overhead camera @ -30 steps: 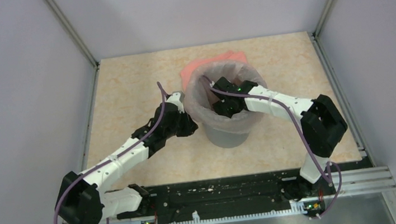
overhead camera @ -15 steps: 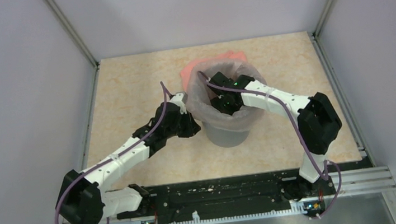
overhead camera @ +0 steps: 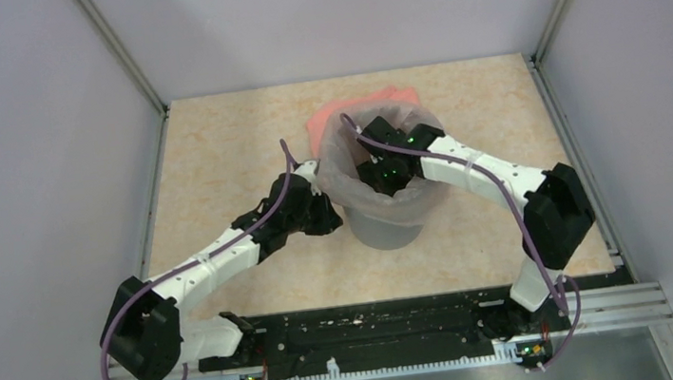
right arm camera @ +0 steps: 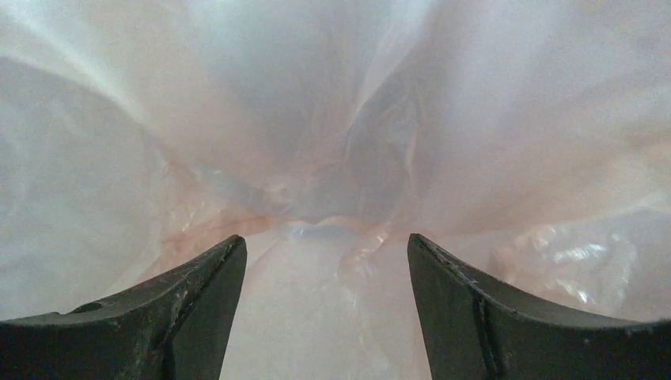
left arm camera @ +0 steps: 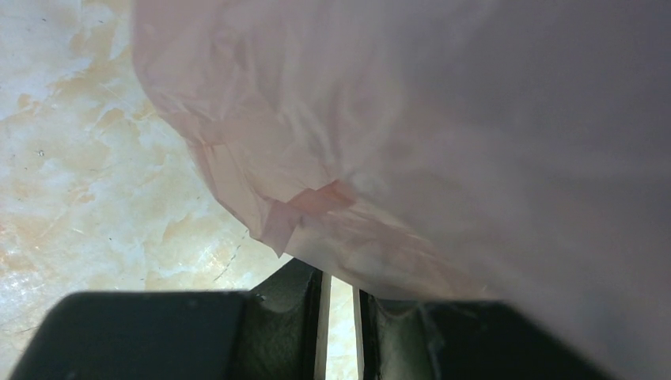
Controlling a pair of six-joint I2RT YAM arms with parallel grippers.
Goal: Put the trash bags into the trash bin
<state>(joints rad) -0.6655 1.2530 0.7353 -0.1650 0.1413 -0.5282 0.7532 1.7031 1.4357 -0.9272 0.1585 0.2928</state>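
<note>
The grey trash bin (overhead camera: 385, 230) stands mid-table. The pale pink see-through trash bag (overhead camera: 337, 163) lines it, with its edge folded out over the rim. My right gripper (overhead camera: 388, 178) reaches down inside the bin. In the right wrist view it (right arm camera: 324, 241) is open, with crinkled bag film (right arm camera: 316, 119) all around and beyond its fingers. My left gripper (overhead camera: 327, 213) is against the bin's outer left side, under the bag's overhang. In the left wrist view it (left arm camera: 339, 285) is closed to a narrow slit, and the bag's hanging edge (left arm camera: 316, 214) covers its tips.
An opaque salmon-pink folded sheet (overhead camera: 317, 121) lies flat on the table behind the bin, touching it. The marbled beige tabletop (overhead camera: 214, 156) is fenced by grey walls on three sides. A black rail (overhead camera: 377, 324) runs along the near edge.
My right gripper has shifted slightly toward the back of the bin, and its elbow has swung out to the right. My left arm has edged a little closer to the bin.
</note>
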